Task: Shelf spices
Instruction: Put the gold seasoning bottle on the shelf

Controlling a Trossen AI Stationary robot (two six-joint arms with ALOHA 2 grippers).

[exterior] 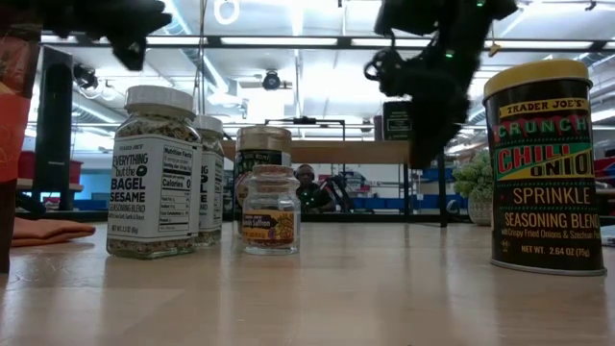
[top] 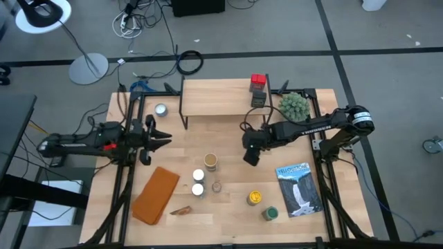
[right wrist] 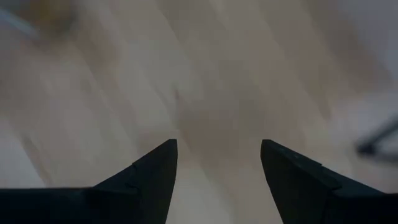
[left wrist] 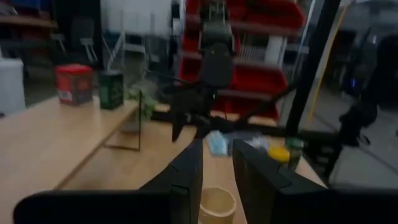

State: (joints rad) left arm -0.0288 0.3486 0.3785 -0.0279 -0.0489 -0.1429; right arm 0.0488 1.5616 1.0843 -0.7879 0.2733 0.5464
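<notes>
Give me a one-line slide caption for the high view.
Right gripper open and empty beside the shelf, two tins shelved, six spices still on the table.

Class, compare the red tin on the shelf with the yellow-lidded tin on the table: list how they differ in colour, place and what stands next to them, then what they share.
The red tin has a red top and stands on the shelf; the yellow-lidded tin has a yellow top and stands on the table, not yet shelved. The red tin stands beside a dark green tin; the yellow-lidded tin stands near a green-lidded jar. Both stand upright, and no gripper holds either.
</notes>
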